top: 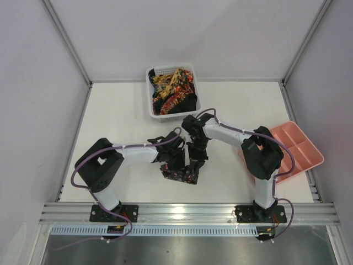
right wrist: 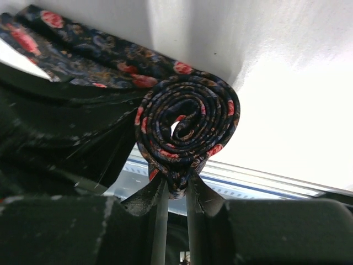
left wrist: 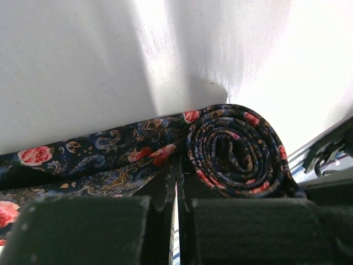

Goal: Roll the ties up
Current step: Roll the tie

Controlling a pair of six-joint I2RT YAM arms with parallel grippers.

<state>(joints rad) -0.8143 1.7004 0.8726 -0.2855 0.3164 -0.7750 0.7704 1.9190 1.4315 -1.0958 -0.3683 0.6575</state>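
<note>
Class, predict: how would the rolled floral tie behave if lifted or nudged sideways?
The tie is probably floppy: its unrolled tail lies limp on the table. Its round coil might roll, or loosen, if the right gripper lets go.

Twin arms in white and black, each trailed by a purple cable.
The left arm (top: 135,153) and right arm (top: 226,131) have smooth white links between bulky black joint housings (top: 99,168), and each is mounted on a black base plate (top: 113,213) with a fleck of red and yellow beside it. A thin purple cable (top: 73,178) loops along each arm. The left gripper (left wrist: 177,168) and right gripper (right wrist: 176,190) are black, their fingers (left wrist: 77,232) broad, matt and flecked with pale scuffs.
</note>
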